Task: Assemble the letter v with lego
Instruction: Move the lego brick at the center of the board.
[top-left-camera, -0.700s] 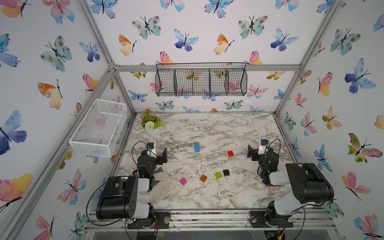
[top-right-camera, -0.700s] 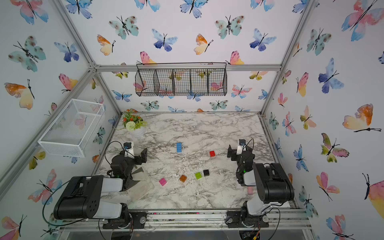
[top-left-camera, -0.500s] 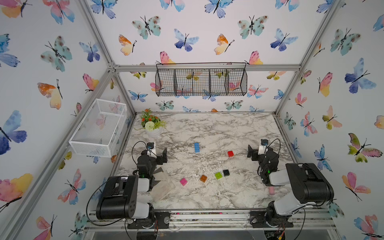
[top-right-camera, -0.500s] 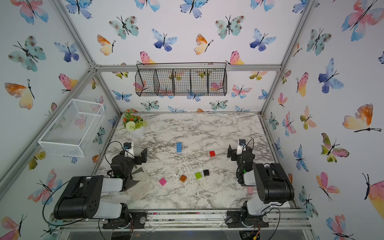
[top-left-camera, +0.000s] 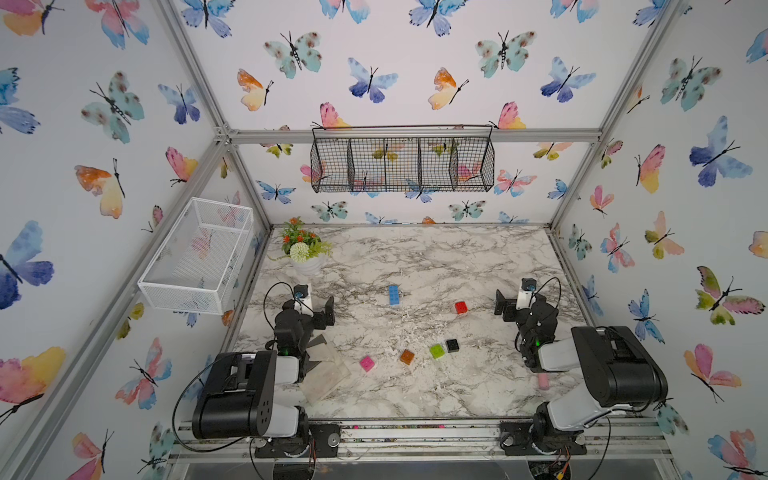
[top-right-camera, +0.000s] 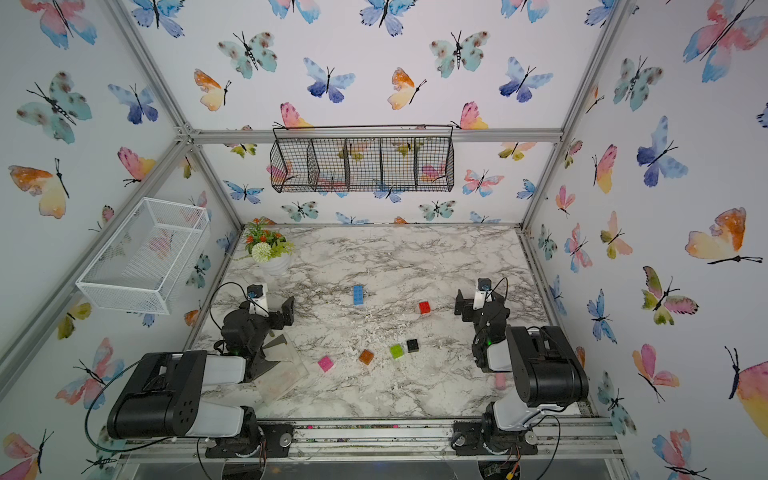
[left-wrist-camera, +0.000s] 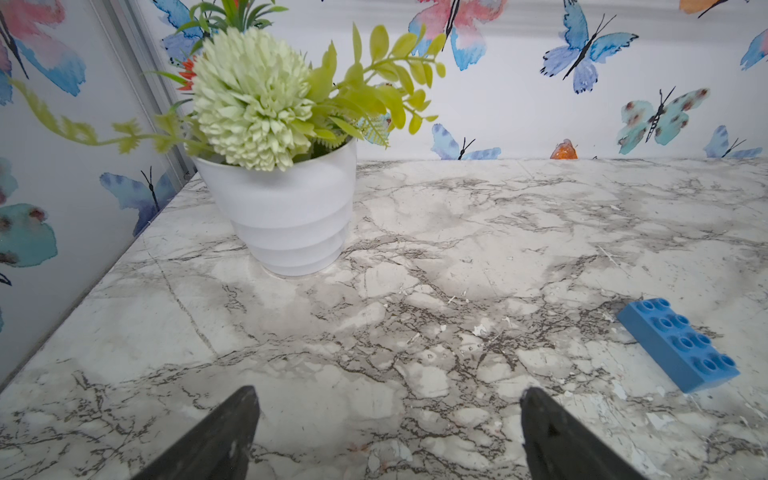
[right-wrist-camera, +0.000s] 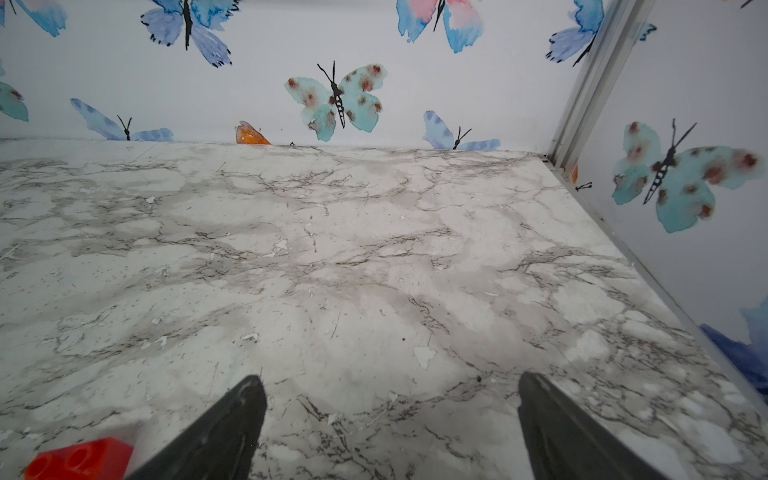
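Flanking 6 scattered lego (top-left-camera: 407, 356), L jaws & R jaws spread wide; flower pot (left-wrist-camera: 286, 216) near L jaws.

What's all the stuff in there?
table: one, marble, under everything
blue brick: one, blue, long, mid-table
red brick: one, red, near right arm
black brick: one, black, beside green
green brick: one, lime, front
orange brick: one, orange, front
pink brick: one, pink, front, leftmost
flower pot: one, white, back left corner
white basket: one, white, left wall
black basket: one, black, back wall
clear sheet: one, see-through, by left arm
pink object: one, pink, by right arm
left fingers: two, black, open
right fingers: two, black, open
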